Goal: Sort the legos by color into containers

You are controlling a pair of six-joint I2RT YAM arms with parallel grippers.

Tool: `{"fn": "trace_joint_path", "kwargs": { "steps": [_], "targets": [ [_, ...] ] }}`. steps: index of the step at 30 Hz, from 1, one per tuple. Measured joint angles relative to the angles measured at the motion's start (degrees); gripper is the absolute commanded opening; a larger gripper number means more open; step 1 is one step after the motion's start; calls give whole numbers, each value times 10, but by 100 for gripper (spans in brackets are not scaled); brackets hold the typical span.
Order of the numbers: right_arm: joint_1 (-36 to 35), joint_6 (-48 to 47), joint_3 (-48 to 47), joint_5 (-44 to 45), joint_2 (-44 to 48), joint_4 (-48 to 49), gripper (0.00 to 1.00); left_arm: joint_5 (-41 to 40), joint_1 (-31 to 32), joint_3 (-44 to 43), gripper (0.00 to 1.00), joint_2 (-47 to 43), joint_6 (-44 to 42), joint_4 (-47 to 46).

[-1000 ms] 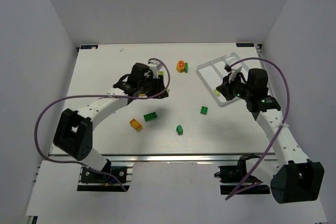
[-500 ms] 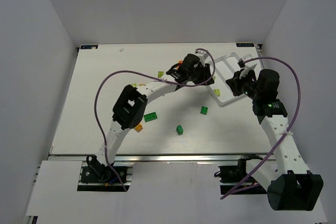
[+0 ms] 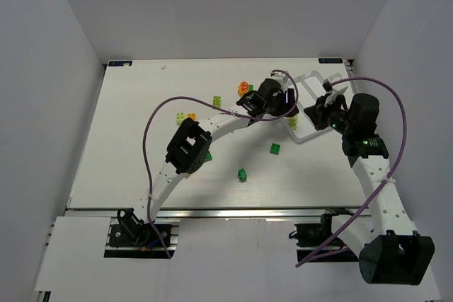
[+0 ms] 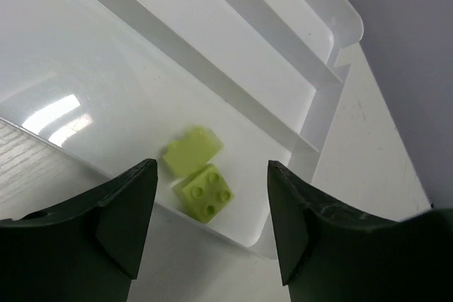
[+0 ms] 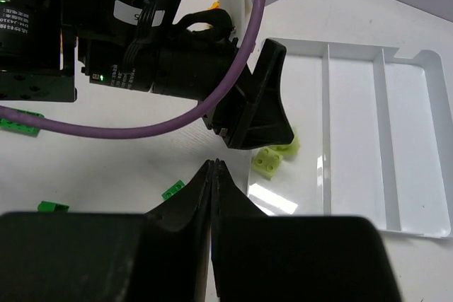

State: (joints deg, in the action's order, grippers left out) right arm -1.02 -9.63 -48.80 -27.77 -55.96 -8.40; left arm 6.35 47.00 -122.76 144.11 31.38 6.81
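orange lego (image 5: 212, 6) mostly behind the left arm (image 5: 141, 47); tray (image 4: 340, 15) cropped at frame edges

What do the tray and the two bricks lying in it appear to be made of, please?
Tray: clear to whitish hard plastic, likely; glossy, with bright glare on its floor and thin moulded dividers. Bricks: lime-yellow moulded plastic, smooth with a soft sheen; one shows four round studs.
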Motion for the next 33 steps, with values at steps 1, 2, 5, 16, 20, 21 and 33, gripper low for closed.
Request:
{"fn": "trace_joint_path", "kwargs": {
  "steps": [1,2,5,16,20,21,33],
  "targets": [
    [0,0,0,-2,0,0,6,-1,0,-1,79,0,2,-1],
    [0,0,0,-4,0,0,8,-2,0,-2,80,0,3,-2],
    [0,-3,3,-17,0,0,14,-2,0,-12,79,0,4,0],
    [29,-74,51,-172,57,-4,42,-68,-17,225,17,-209,-27,13],
    [25,-103,65,-228,67,0,52,-128,-58,392,24,-408,-60,27],
    [23,-106,65,-233,62,0,53,-144,-74,423,45,-450,-66,31],
    [-24,-122,61,-185,-19,-20,75,-253,-258,578,78,-509,-111,104]
  ]
}}
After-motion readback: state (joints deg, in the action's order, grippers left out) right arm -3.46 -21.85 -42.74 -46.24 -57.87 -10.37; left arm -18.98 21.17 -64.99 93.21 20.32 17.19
